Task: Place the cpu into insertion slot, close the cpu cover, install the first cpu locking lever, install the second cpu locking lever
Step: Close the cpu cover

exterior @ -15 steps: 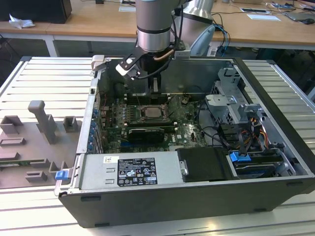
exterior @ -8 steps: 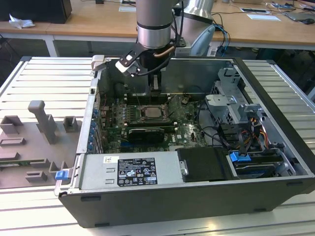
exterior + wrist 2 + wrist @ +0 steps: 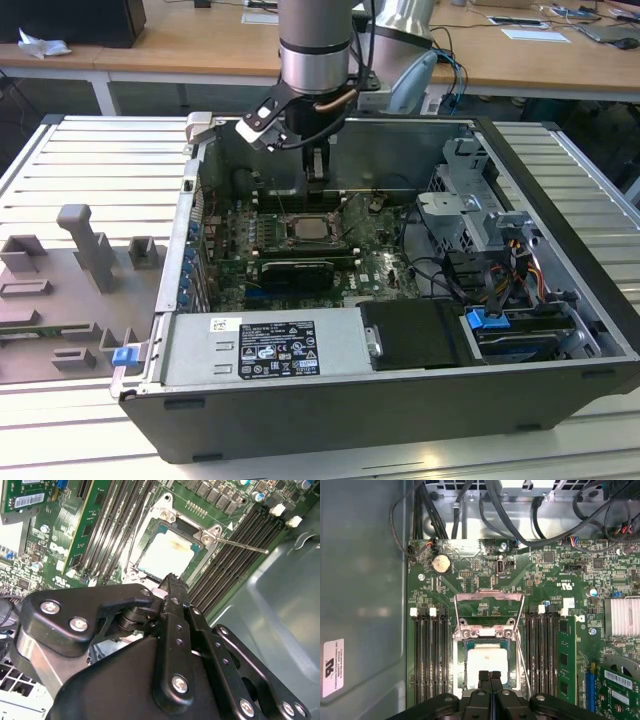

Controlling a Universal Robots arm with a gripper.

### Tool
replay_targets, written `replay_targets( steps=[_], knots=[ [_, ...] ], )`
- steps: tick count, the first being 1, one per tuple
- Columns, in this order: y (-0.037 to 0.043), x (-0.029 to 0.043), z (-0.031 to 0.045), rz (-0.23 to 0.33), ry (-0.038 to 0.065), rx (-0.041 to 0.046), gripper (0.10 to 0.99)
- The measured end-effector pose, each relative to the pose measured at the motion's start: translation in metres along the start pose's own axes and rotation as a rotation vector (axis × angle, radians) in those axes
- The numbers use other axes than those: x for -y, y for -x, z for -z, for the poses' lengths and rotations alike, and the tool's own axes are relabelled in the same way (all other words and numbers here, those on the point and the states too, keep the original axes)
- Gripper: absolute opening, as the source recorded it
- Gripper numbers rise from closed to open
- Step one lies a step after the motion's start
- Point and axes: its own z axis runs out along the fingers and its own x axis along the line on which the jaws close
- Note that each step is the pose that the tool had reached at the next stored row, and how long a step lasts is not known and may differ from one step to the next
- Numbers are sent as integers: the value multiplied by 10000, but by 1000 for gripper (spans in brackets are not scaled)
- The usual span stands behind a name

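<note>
**CPU is in the socket, cover tipped up, claw pinched together right above it**

Room first. The open case (image 3: 600,330) lies flat on the slatted table (image 3: 60,430), and the arm reaches in close to the far wall. The socket is boxed in. There's one bank of memory slots (image 3: 430,655) on one side and a second bank (image 3: 542,655) on the other. In the exterior view, a black card (image 3: 295,270) sits just near of it. The drive cage (image 3: 470,200) takes up the exterior view's right and the power supply (image 3: 260,345) runs along the near edge. So the only way in is from straight above.

Counts: one cpu (image 3: 487,662), one cpu cover (image 3: 489,596), two slot banks, one coin battery (image 3: 440,563) and two green memory sticks (image 3: 565,652). I can clearly make out one locking lever (image 3: 245,544), a thin rod sticking out loose across the slots.

The cpu is a flat square with a dull silvery top and a faint brownish smudge, and it lies level in the socket. The cover looks swung up off it, with bare board showing through its window.

The gripper (image 3: 489,676) has its two black fingers (image 3: 483,679) pressed together with nothing between them. It hangs over one edge of the cpu, but I can't tell if it touches.
</note>
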Motion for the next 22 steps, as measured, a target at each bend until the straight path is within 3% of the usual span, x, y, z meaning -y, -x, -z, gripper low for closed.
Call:
replay_targets(
  steps=[22],
  knots=[
    [-2,-187,10,-1,-10,2,106]
  ],
)
